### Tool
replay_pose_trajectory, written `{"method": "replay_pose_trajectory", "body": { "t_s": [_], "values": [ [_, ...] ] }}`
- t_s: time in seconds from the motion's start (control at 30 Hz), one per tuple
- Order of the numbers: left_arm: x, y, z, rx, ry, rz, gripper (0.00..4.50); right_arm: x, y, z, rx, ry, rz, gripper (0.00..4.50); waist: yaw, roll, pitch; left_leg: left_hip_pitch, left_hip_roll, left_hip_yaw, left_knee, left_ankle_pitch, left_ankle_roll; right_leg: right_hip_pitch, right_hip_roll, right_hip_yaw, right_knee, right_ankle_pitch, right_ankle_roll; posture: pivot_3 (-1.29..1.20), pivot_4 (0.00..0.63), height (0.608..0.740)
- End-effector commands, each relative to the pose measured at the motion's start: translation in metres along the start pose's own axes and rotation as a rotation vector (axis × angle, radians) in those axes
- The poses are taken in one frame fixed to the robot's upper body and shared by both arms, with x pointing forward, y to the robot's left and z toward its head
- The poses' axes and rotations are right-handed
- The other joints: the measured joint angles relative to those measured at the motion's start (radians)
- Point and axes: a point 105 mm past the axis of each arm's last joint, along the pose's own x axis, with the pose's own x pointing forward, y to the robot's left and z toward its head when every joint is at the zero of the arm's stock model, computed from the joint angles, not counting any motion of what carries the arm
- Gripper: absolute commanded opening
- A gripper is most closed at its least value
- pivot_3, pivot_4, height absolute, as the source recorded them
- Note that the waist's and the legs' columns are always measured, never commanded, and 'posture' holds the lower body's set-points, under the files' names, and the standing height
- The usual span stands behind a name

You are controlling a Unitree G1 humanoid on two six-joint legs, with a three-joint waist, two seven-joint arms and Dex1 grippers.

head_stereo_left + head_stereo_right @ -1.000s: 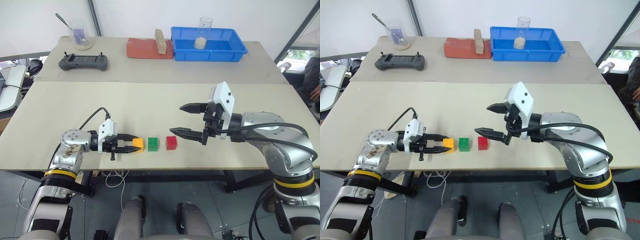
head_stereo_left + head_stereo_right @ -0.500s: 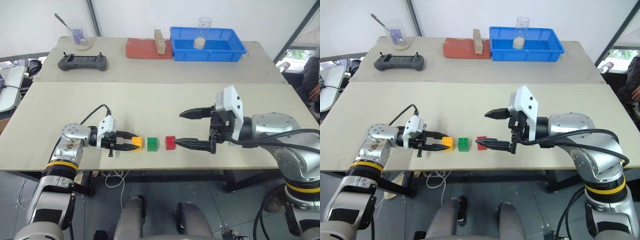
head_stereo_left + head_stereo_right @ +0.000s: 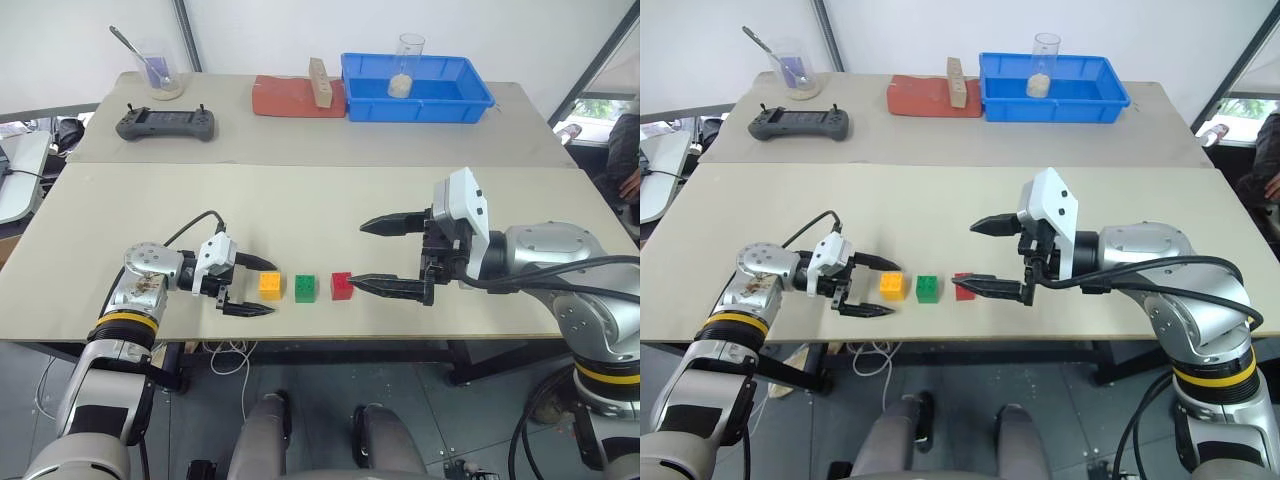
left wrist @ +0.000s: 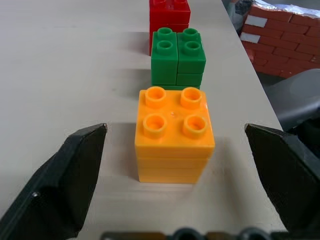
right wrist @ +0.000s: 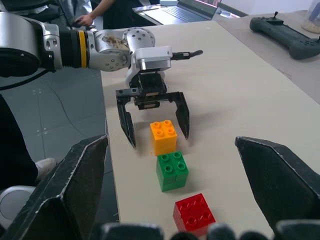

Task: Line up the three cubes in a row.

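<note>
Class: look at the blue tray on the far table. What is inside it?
Inside the blue tray stands a clear glass, upright, with a small amount of pale material at its bottom. The tray's near wall hides part of the floor, so anything lying low against it cannot be seen.

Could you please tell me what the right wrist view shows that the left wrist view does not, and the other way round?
Right wrist view alone: the left claw, open, its fingers on either side of the orange-yellow cube, and a black controller on the far table. Left wrist view alone: a brick-patterned block beyond the table edge. Both: the orange-yellow cube, the green cube and the red cube standing in one row on the table.
</note>
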Motion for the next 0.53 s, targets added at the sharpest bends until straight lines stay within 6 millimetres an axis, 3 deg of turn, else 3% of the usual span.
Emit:
{"method": "replay_pose_trajectory", "body": {
  "t_s": [0.03, 0.23, 0.37, 0.53],
  "values": [
    [-0.014, 0.006, 0.017, 0.064, 0.008, 0.015, 4.45, -0.005, -0.001, 0.003, -0.033, -0.008, -0.013, 4.5, 0.0, 0.0, 0.0, 0.0, 0.0, 0.0, 0.0, 0.0, 0.0, 0.0, 0.0, 0.0, 0.0, 0.0, 0.0, 0.0, 0.15, 0.74],
    [-0.056, 0.015, 0.053, 0.06, 0.043, 0.152, 4.45, -0.028, -0.011, -0.011, -0.045, 0.046, -0.093, 4.5, -0.001, 0.0, 0.0, 0.0, 0.0, 0.0, 0.0, 0.0, 0.0, 0.0, 0.0, 0.0, 0.0, 0.0, 0.0, 0.0, 0.15, 0.74],
    [-0.088, 0.024, 0.066, 0.083, 0.132, 0.311, 4.45, -0.046, -0.023, -0.021, -0.041, 0.078, -0.171, 4.5, -0.001, 0.0, 0.0, 0.0, 0.0, 0.0, 0.0, -0.001, -0.002, 0.0, 0.0, 0.0, 0.0, -0.001, -0.001, 0.0, 0.15, 0.74],
    [-0.1, 0.029, 0.072, 0.104, 0.15, 0.399, 4.45, -0.054, -0.033, -0.031, -0.04, 0.094, -0.204, 4.5, -0.001, 0.0, 0.0, 0.0, 0.0, 0.0, 0.0, -0.002, -0.003, 0.0, 0.0, 0.0, 0.0, -0.002, -0.003, 0.0, 0.15, 0.74]
  ]
}}
